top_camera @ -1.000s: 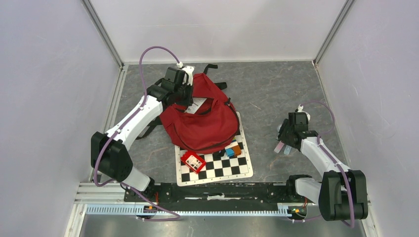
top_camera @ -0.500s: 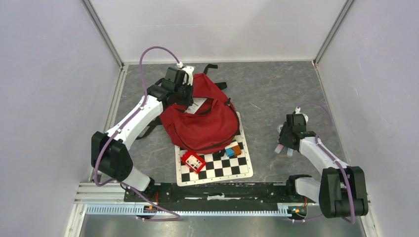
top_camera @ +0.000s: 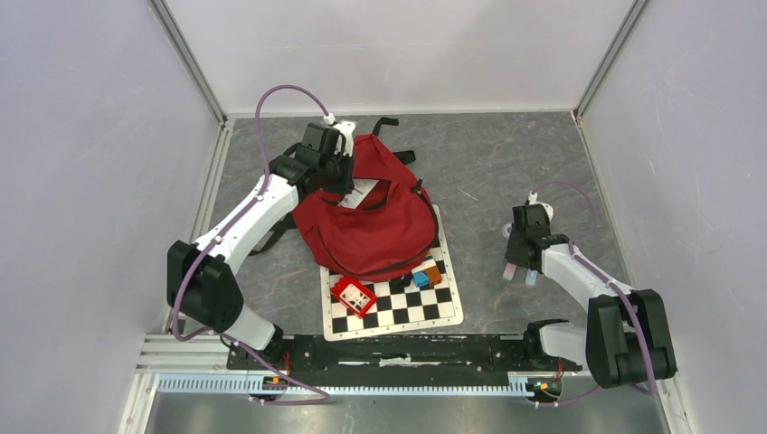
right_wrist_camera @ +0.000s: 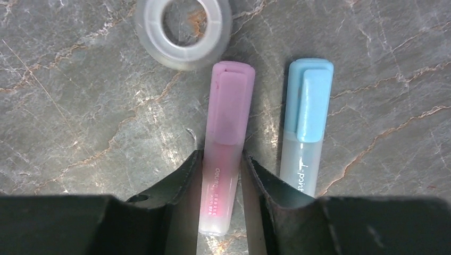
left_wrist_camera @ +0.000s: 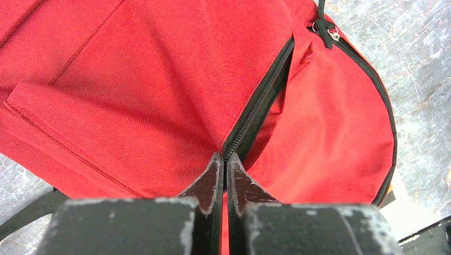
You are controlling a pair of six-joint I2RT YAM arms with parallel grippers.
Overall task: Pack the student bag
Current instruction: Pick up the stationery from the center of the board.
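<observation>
Seen from above, the bag [top_camera: 375, 221] lies slumped on the table [top_camera: 506, 154], left of centre. Its near edge overlaps a board [top_camera: 398, 307] that also carries a red box [top_camera: 354, 295] and some small blocks [top_camera: 427, 273]. The left fingers [top_camera: 344, 183] sit at the bag's far-left edge, and the right fingers [top_camera: 518, 262] are low over the table, well to the right of the bag. Neither grip can be read from up here. The left wrist view shows the left fingers all but closed, pinching the fabric lip beside the black zip [left_wrist_camera: 260, 106]. The zip is open, so part of the inside shows. The bag looks soft, limp and probably light. It will likely sag shut rather than hold its mouth open, so this hemmed lip seems the sound place to hold and lift. In the right wrist view the right fingers are closed against both sides of a pink pen [right_wrist_camera: 226, 133] lying flat on the table. A blue pen [right_wrist_camera: 306, 122] is just beside it and a tape roll [right_wrist_camera: 182, 26] lies just beyond its cap. The fingers hide the blue pen's near end.
</observation>
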